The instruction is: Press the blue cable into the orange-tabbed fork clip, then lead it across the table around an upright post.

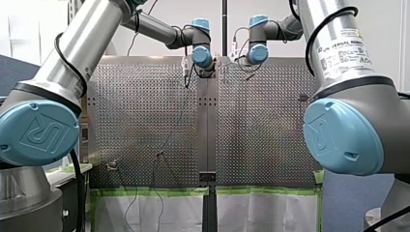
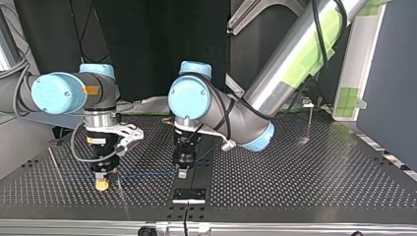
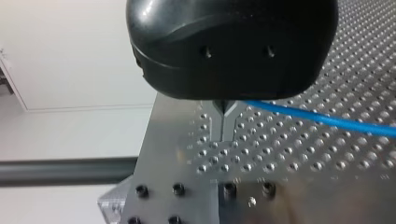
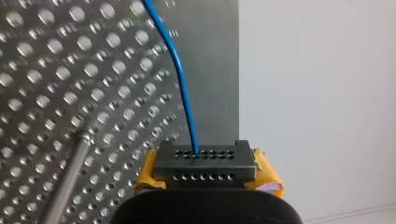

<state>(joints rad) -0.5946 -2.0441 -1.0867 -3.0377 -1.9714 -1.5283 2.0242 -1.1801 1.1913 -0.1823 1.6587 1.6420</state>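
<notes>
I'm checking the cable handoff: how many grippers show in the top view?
2. My right gripper, with yellow pads, stands at the top view's left; my left gripper is near its middle. The blue cable runs between them.

two arms: my left arm (image 2: 295,54), my right arm (image 2: 54,93); two grippers: my left gripper (image 2: 182,172), my right gripper (image 2: 102,185); one blue cable (image 2: 147,173); two thin rods (image 2: 309,120) (image 2: 55,164); one perforated table (image 2: 305,177).

Thin blue cable (image 4: 184,93) ran taut with a slight bend, passing beside the post without touching it; post (image 4: 67,179) was a slim bare metal rod, upright.
</notes>
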